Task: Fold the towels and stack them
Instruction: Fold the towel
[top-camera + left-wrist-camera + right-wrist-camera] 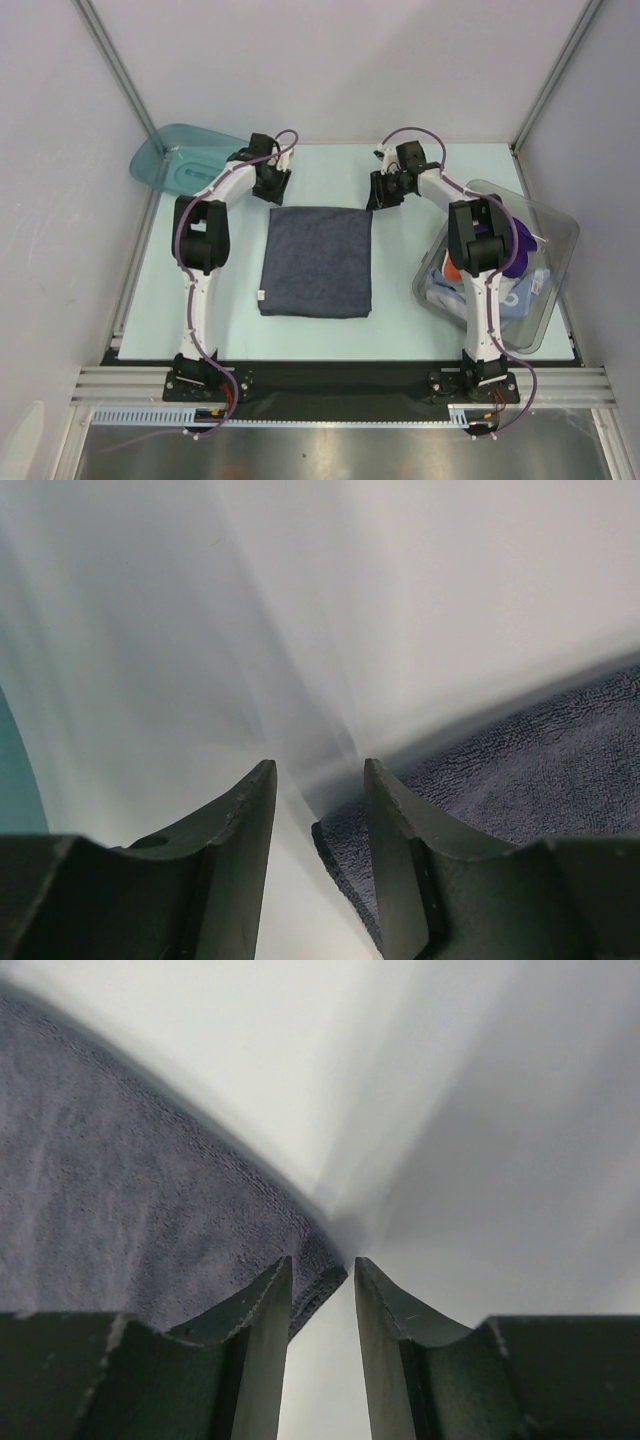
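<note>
Where the left arm ends at the far side of the worktop, the left hand point(320, 772) has its two dark fingers apart, with a bit of cloth reaching into the gap. Just beside its right finger lies the far left corner of a dark grey-blue towel point(540, 770), not pinched. The right hand point(322, 1265) is spread the same way, with nothing clamped. The towel's far right corner sits by its left finger, the tip of the corner peeking into the gap. Whether either finger touches the cloth is unclear.

From above, the two hands hover at the towel's two far corners, one on each side. The towel lies flat in the middle of the pale worktop point(410, 300), a neat near-square with straight edges and a small white tag point(262, 295) at its near left corner.

Beyond the left hand, at the far left corner, sits a teal tray point(165, 160). Beside the right arm, at the right edge, stands a clear bin point(550, 232) holding more cloth bunched together: a purple towel point(515, 250), a light blue towel point(528, 290) and an orange-red patch point(452, 270).
</note>
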`<state>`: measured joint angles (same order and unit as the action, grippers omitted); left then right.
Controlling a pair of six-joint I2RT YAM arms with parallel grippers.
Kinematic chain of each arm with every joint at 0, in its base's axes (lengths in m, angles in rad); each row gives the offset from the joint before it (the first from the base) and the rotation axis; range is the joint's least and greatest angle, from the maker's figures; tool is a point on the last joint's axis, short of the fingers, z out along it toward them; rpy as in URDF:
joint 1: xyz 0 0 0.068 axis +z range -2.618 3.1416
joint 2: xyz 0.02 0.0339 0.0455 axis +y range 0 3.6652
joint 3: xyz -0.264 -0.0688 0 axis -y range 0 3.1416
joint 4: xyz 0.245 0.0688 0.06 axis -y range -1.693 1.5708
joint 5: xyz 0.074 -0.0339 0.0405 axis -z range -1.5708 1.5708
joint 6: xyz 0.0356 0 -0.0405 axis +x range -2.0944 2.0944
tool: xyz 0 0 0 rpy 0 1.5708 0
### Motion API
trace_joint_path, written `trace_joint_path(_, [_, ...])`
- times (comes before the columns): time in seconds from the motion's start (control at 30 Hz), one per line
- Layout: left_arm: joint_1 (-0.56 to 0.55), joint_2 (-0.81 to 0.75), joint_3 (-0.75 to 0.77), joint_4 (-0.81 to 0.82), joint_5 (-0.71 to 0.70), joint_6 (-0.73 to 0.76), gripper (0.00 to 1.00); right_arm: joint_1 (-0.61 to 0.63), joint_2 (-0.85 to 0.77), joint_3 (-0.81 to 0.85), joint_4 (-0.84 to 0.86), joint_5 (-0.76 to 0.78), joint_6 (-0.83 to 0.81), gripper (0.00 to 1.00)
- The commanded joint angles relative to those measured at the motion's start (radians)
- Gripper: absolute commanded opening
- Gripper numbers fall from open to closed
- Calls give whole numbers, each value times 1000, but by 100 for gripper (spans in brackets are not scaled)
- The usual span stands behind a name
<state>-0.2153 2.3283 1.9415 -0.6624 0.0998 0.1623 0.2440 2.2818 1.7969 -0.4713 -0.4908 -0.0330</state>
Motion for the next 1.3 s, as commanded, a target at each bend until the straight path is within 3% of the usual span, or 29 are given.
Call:
trace_joint_path(0.0, [8, -32, 43, -5, 21, 31, 46, 5, 28, 53, -36, -5, -28, 37])
trace_joint_path(0.13, [10, -29, 47, -6, 14, 39, 47, 8, 56, 84, -58, 30, -45, 32])
trace_joint_path(0.17, [10, -30, 48, -5, 14, 43, 47, 8, 58, 84, -58, 34, -48, 21])
trace_joint_path(0.27, [16, -26, 65, -9, 23, 63, 49, 3, 56, 88, -52, 54, -64, 0])
trace_joint_path(0.63, [40, -15, 96, -72, 164, 129, 50, 3, 82, 133, -76, 58, -96, 0])
trace_joint_path(1.0, [36, 23, 68, -120, 155, 112, 47, 5, 84, 128, -69, 46, -84, 0])
trace_joint_path(1.13, [25, 45, 86, -121, 97, 105, 36, 6, 74, 122, -63, 44, -81, 0])
trace_joint_path(1.23, [25, 60, 111, -114, 78, 85, 10, 6, 67, 111, -55, 49, -84, 0])
trace_joint_path(1.27, [24, 65, 122, -115, 80, 80, 6, 6, 65, 110, -53, 52, -85, 0])
